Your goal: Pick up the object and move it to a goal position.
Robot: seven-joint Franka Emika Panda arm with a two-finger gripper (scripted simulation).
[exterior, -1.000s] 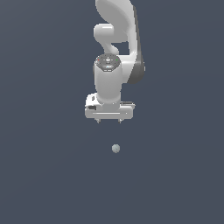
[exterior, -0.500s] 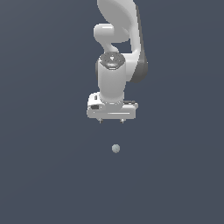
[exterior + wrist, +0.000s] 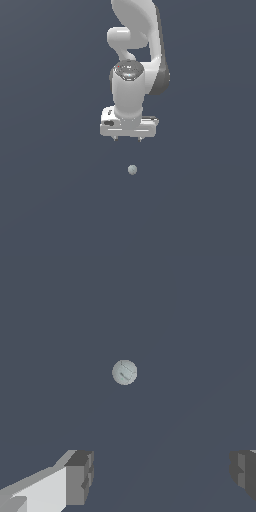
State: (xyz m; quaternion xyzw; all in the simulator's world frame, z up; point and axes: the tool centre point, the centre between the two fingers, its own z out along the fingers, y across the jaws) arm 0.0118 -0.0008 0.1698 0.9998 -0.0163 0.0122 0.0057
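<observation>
The object is a tiny pale grey-white ball [image 3: 132, 170] on the dark grey floor, in the middle of the exterior view. My gripper [image 3: 127, 139] hangs above and behind it, pointing down, with its fingers apart and nothing between them. In the wrist view the ball [image 3: 124, 372] lies ahead of the two fingertips [image 3: 80, 476], apart from them, and the gripper [image 3: 160, 476] is open and empty.
The white arm [image 3: 135, 55] rises behind the gripper in the exterior view. The plain dark grey floor [image 3: 55, 200] fills the rest of both views.
The wrist and gripper have swung slightly toward the exterior view's right and a little lower. The ball has not moved.
</observation>
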